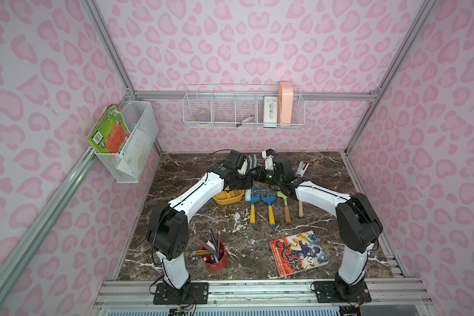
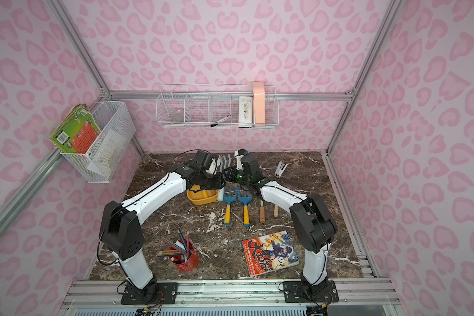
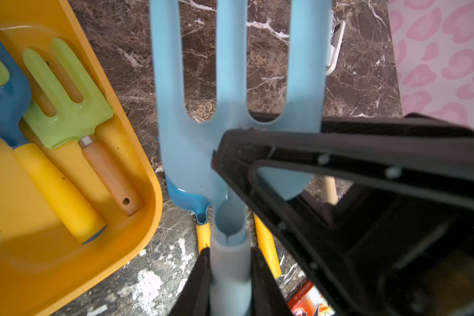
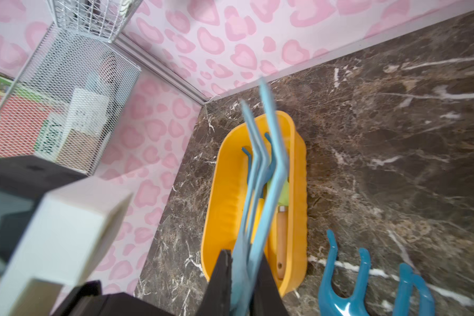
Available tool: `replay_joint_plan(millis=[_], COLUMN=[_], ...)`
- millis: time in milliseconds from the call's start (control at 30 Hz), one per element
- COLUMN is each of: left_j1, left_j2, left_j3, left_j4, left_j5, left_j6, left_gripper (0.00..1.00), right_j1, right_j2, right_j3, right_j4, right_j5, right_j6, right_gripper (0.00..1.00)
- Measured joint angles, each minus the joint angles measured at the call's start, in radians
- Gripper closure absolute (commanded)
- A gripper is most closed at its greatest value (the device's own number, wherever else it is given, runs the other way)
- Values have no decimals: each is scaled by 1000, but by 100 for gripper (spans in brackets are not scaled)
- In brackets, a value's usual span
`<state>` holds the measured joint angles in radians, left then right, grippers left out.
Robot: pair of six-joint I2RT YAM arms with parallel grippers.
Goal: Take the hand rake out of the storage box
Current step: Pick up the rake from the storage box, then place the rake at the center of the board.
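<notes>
My left hand (image 3: 230, 264) is clamped on the grey handle of the pale blue hand rake (image 3: 186, 153) while my right hand (image 4: 244, 273) pinches its head, lifted above the bench (image 3: 121, 41), outside the yellow storage box (image 3: 145, 175).

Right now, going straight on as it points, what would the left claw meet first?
Probably the right claw, clamped across the head of the hand rake that the left claw holds.

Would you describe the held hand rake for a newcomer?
On the marble table, find the yellow storage box. Near it, the left gripper and right gripper hold one rake. It alone is pale blue throughout; other tools have yellow or wooden handles.
</notes>
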<state>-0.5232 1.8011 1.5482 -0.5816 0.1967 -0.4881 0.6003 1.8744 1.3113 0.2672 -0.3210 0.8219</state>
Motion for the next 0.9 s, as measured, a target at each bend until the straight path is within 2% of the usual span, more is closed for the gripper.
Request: replay_joint_plan(millis=[133,233,467,600,767,900], left_j1=[0,-1,15,69,152,182], left_j2=[0,-4,-38,-56,-85,-101], left_j3=[2,10,11,-7,-51,-50], left_j4=[4,-6,-13,-13,-21,-32], left_j5=[-4,-6,5,14,1,-29], left_j6=[2,2,-4,-7,-7,1], left_gripper=[63,57,53,53,53,52], right_j1=[-10,-45,-161,-295,-533,-694], right_j2=[-1,-2,-108,-237,-391,-451], right_j3=[-16,-60,-186,-315,-486,-589], right_j4=[46,36,32,4,-93,-190], right_j5=[-30,-23,-59,-93,-201,-241], right_j6=[28,42,42,-3,-119,-206], right_gripper=[99,100,100,100,100,100])
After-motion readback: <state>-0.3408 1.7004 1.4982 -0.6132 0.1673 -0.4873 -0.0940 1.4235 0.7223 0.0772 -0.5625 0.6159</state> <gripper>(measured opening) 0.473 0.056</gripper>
